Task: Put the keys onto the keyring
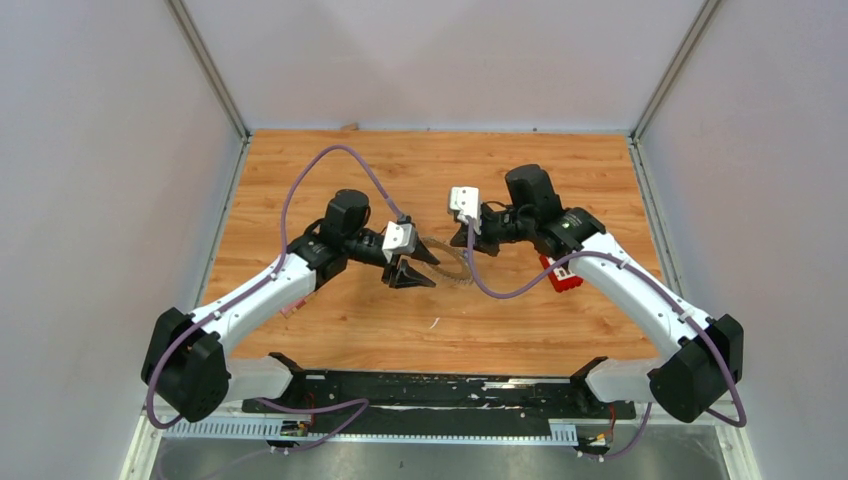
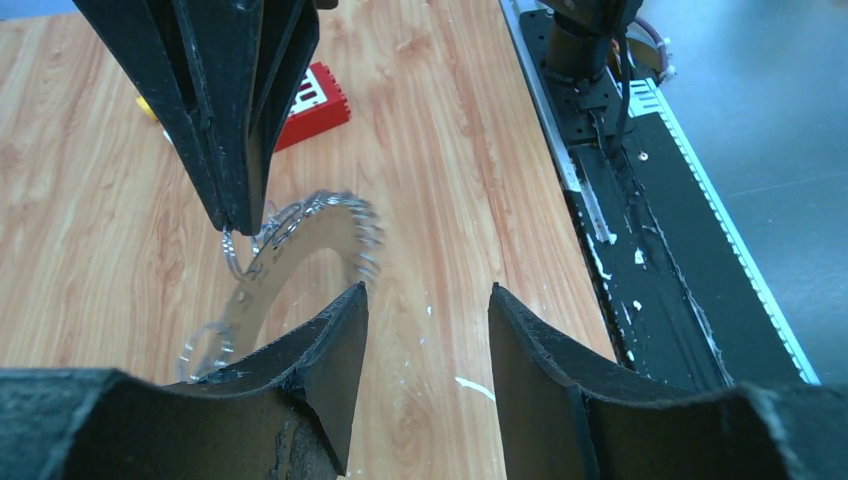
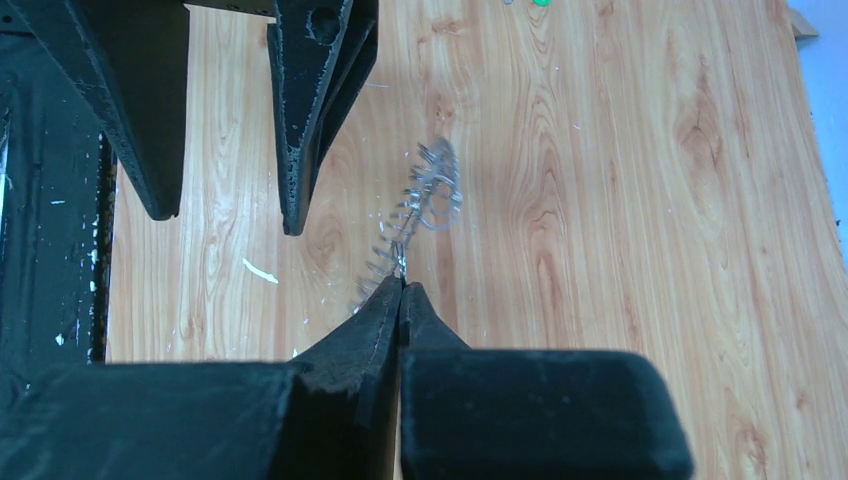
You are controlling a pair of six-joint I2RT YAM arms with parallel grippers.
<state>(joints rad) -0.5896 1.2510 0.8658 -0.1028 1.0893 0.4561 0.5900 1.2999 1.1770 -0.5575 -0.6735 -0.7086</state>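
Keyring (image 2: 318,228): large silver metal ring fringed with small silver loops, held tilted above the wood-grain tabletop (image 1: 340,180), between the two grippers.
Right gripper (image 3: 401,290): black fingers clenched on the keyring's rim.
Left gripper (image 2: 426,300): jaws parted, just beside the keyring's opposite side, grasping nothing.
Red block (image 2: 318,95): red plastic with white squares, on the tabletop beyond the keyring, on the right arm's side.
Green speck (image 3: 540,3): well apart from the keyring at the frame edge; possibly a key's plastic head.
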